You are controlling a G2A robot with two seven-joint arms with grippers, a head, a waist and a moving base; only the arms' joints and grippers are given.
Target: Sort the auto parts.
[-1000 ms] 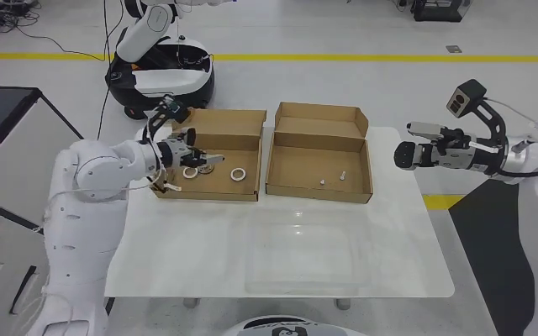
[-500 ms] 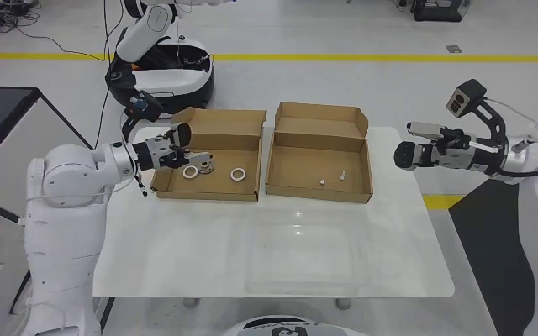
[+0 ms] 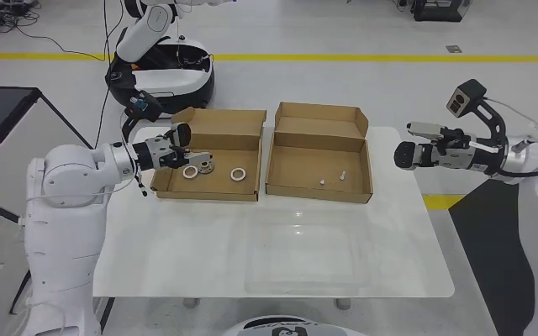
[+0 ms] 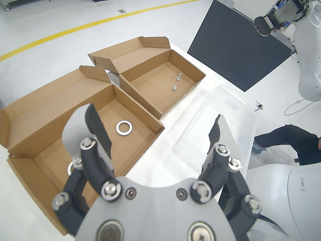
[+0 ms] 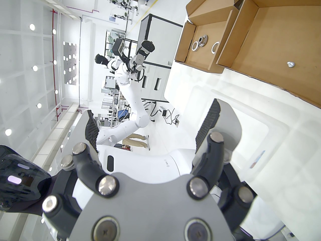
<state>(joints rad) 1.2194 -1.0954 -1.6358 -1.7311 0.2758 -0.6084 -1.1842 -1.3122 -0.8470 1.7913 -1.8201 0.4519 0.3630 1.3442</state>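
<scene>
Two open cardboard boxes stand side by side at the back of the white table [image 3: 185, 244]. The left box [image 3: 220, 128] holds two metal rings [image 3: 239, 175] [image 3: 191, 172] and a round flanged part [image 5: 202, 40]. In the right box [image 3: 319, 139] lie two small bolts [image 3: 342, 175] [image 3: 322, 181]. My left gripper [image 3: 195, 157] hangs open and empty over the left box's outer end; in its wrist view [image 4: 153, 119] one ring [image 4: 124, 127] lies ahead of it. My right gripper [image 3: 402, 155] is open and empty, held off the table's right edge.
A clear plastic tray [image 3: 298, 260] lies flat on the near middle of the table. Another white robot on a dark base [image 3: 164, 80] stands behind the left box. A dark floor mat [image 4: 235, 46] lies right of the table.
One second ago my left arm's shoulder and elbow sat closer to the table; the arm has swung back to the left, the gripper shifting slightly left. Nothing differs over the last half second.
</scene>
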